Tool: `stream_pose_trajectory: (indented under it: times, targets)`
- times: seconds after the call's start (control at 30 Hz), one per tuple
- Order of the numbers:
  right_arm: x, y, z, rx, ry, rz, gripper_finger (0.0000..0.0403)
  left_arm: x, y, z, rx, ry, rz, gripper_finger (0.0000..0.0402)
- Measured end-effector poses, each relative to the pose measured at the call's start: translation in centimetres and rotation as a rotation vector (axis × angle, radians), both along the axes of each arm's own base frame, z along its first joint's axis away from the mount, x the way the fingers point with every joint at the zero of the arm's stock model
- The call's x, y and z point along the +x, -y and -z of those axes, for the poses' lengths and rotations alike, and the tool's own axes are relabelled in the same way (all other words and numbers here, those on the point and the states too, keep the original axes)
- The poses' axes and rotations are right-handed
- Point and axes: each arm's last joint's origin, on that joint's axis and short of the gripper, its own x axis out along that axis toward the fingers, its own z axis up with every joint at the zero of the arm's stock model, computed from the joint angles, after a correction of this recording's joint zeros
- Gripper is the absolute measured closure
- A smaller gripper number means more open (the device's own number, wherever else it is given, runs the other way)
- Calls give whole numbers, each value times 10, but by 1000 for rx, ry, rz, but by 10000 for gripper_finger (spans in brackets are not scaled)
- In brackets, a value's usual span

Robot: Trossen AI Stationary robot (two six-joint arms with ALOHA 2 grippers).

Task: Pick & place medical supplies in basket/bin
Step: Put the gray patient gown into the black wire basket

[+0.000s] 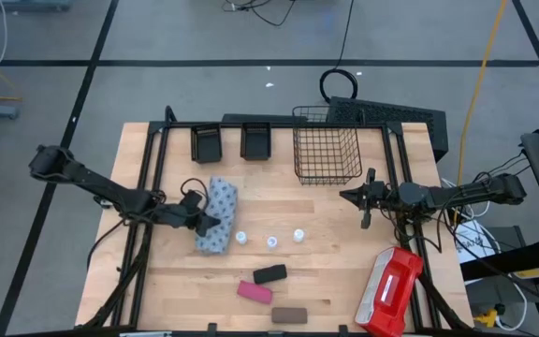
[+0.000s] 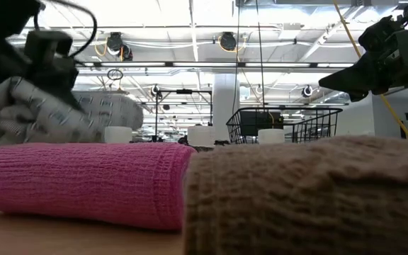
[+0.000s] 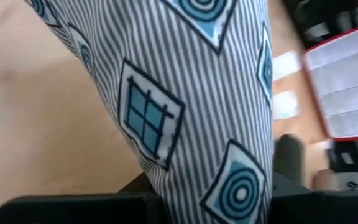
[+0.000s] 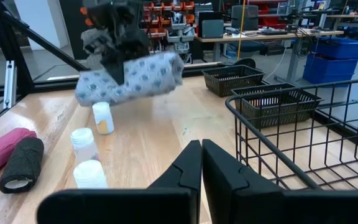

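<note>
The long soft pale blue-grey patterned pack (image 1: 219,213) is at the table's middle left, with my left gripper (image 1: 204,223) shut on it. Three white vials (image 1: 272,241) stand in a row just right of it. Black (image 1: 269,274), pink (image 1: 254,292) and brown (image 1: 288,315) oblong rolls lie near the front edge. The black wire basket (image 1: 327,150) stands at the far right of centre, and two small black trays (image 1: 206,142) (image 1: 254,139) sit to its left. My right gripper (image 1: 349,196) waits shut in the air near the basket, touching nothing. My left gripper pinches the pack between its two fingers, on the half toward the table's near edge (image 3: 166,180). The fingers (image 4: 114,43) come from the table's left, slanting down, and lie across the pack. In the right wrist view the pack (image 4: 135,78) hangs roughly level, lifted off the table.
A large red-and-white case (image 1: 391,290) lies at the near right corner. The basket's rim (image 4: 272,106) stands close in front of my right gripper (image 4: 202,155). Bare wood lies between the vials and the basket.
</note>
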Motion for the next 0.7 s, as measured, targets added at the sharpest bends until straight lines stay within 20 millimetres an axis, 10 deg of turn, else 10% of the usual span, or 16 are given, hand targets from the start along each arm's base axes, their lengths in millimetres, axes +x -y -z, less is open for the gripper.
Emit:
stream_pose_trajectory:
  times: [0.37,0.7]
  targets:
    - [0,0,0,0,0,0,399,19,3,-72,282,224,76,311]
    - [0,0,0,0,1,0,399,38,4,-91,762,299,188,297]
